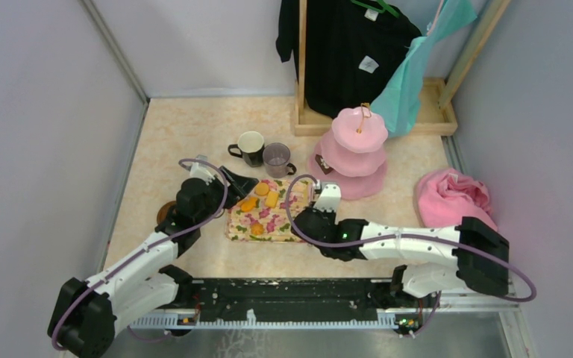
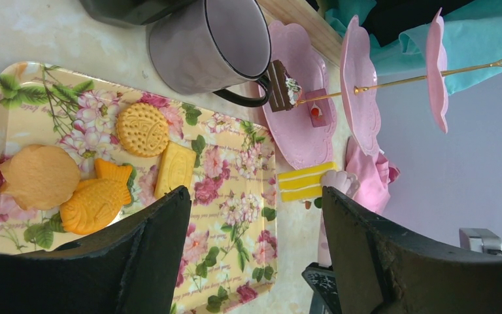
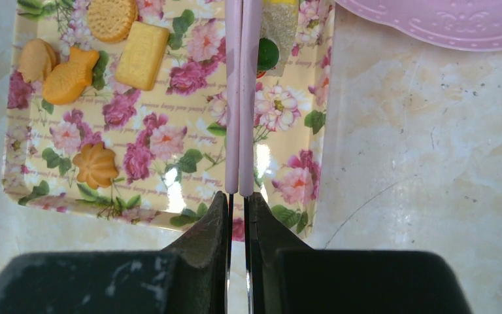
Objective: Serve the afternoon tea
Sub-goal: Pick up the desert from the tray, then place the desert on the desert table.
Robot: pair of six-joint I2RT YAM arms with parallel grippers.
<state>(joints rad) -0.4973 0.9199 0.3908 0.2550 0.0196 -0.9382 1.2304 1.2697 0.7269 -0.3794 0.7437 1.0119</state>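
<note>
Above the right side of the flower-patterned tray (image 3: pixel 163 176), squeezing pink tongs (image 3: pixel 238 98) in the clamped right gripper (image 3: pixel 237 196), aimed lengthwise from the tray's near edge toward its far-right corner, a yellow cake slice (image 2: pixel 306 183) pinched at the tips; holding nothing in the wide-spread left gripper (image 2: pixel 255 196) at the tray's far-left corner. Barely begun, apparently: two small cakes (image 2: pixel 280 85) on the pink stand (image 1: pixel 351 186) beyond, five snacks (image 3: pixel 142 55) left on the tray, black mug (image 1: pixel 250 148) and smoky mug (image 1: pixel 276 159) not yet on coasters (image 1: pixel 166 212).
</note>
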